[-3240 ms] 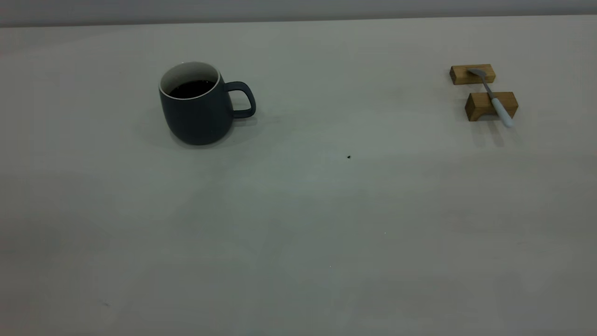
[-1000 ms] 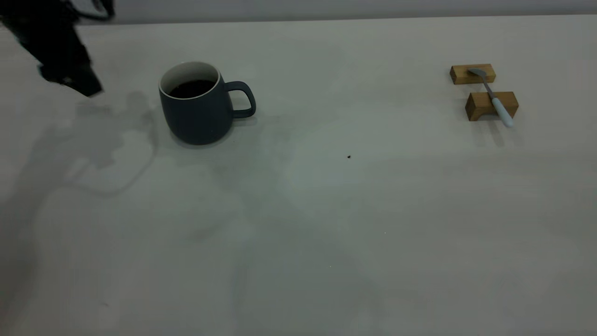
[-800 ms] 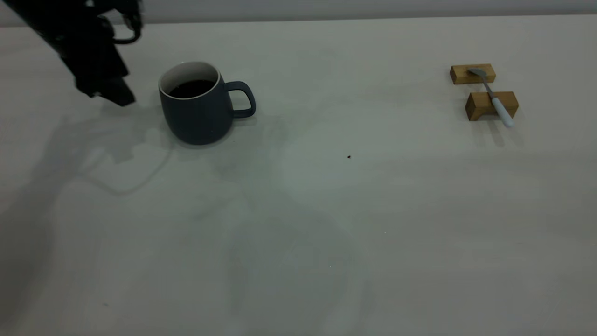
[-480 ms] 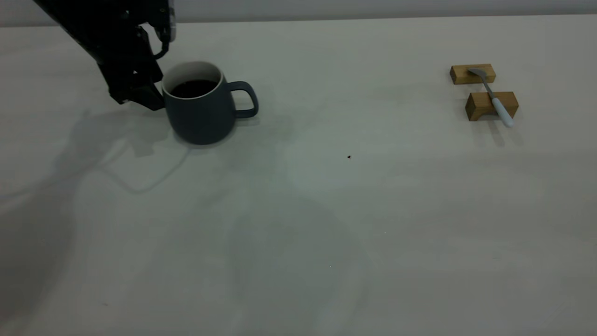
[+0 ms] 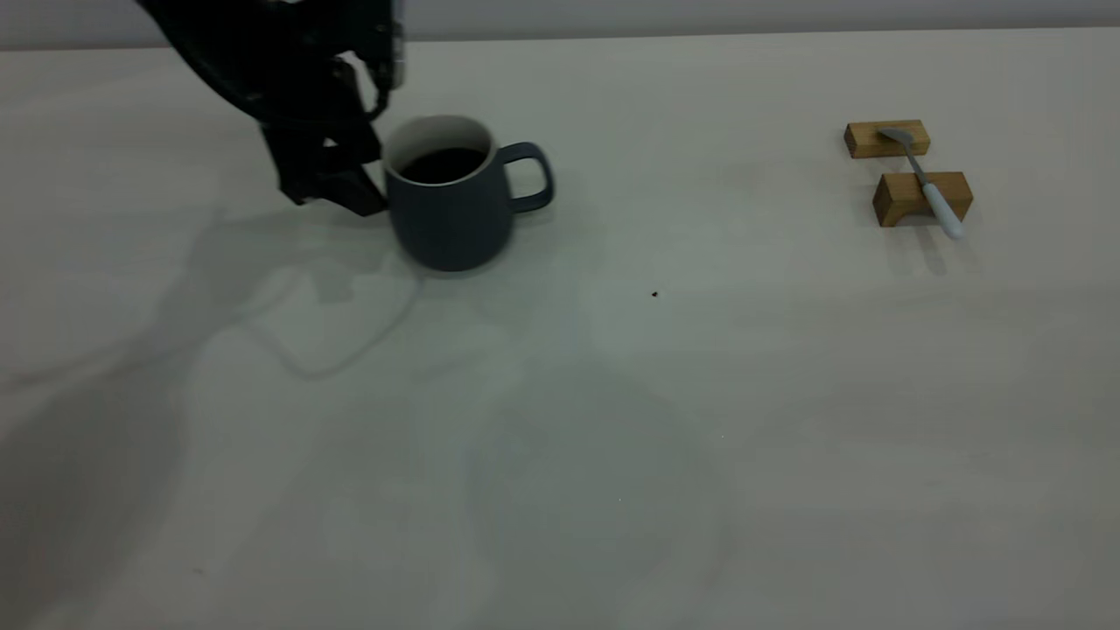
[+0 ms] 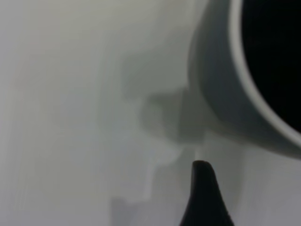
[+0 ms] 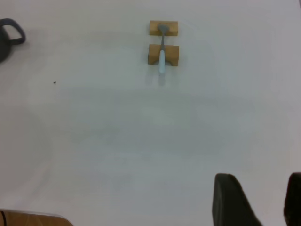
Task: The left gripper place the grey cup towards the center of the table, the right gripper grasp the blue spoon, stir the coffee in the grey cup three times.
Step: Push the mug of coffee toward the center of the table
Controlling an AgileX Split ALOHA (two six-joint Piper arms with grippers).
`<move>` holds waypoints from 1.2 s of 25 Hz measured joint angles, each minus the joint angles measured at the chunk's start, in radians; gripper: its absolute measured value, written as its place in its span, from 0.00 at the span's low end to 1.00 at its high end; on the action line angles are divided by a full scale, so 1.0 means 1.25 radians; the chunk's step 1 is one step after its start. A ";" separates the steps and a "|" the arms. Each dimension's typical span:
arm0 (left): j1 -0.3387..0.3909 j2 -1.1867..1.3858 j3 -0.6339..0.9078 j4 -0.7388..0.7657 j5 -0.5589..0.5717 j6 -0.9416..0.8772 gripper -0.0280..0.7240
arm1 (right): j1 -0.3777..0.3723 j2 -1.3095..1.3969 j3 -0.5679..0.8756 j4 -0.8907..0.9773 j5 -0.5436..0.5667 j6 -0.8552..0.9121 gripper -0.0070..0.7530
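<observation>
The grey cup stands upright on the table, left of centre, handle to the right, with dark coffee inside. My left gripper presses against the cup's left side, just below the rim. In the left wrist view the cup's wall and coffee fill one corner. The blue spoon lies across two wooden blocks at the far right, untouched. My right gripper hangs open and empty well short of the spoon; it is out of the exterior view.
Two small wooden blocks carry the spoon near the right edge. A tiny dark speck marks the table right of the cup. The left arm's shadow falls on the surface in front of the cup.
My left gripper came in from the far left, met the cup's left side, and both have slid to the right. Spoon and blocks have not moved.
</observation>
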 joint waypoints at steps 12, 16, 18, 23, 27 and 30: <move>-0.090 0.035 -0.064 -0.069 -0.021 0.006 0.82 | 0.000 0.000 0.000 0.000 0.000 0.000 0.43; -0.122 0.051 -0.095 -0.098 -0.019 0.006 0.82 | 0.000 0.000 0.000 0.000 0.000 0.000 0.43; -0.136 0.053 -0.101 -0.101 -0.019 0.006 0.82 | 0.000 0.000 0.000 0.000 0.000 0.000 0.43; -0.158 0.053 -0.102 -0.105 -0.019 0.006 0.82 | 0.000 0.000 0.000 0.000 0.000 0.000 0.43; -0.169 0.054 -0.102 -0.105 -0.019 0.006 0.82 | 0.000 0.000 0.000 0.000 0.000 0.000 0.43; -0.171 0.055 -0.102 -0.105 -0.019 0.006 0.82 | 0.000 0.000 0.000 0.000 0.000 0.000 0.43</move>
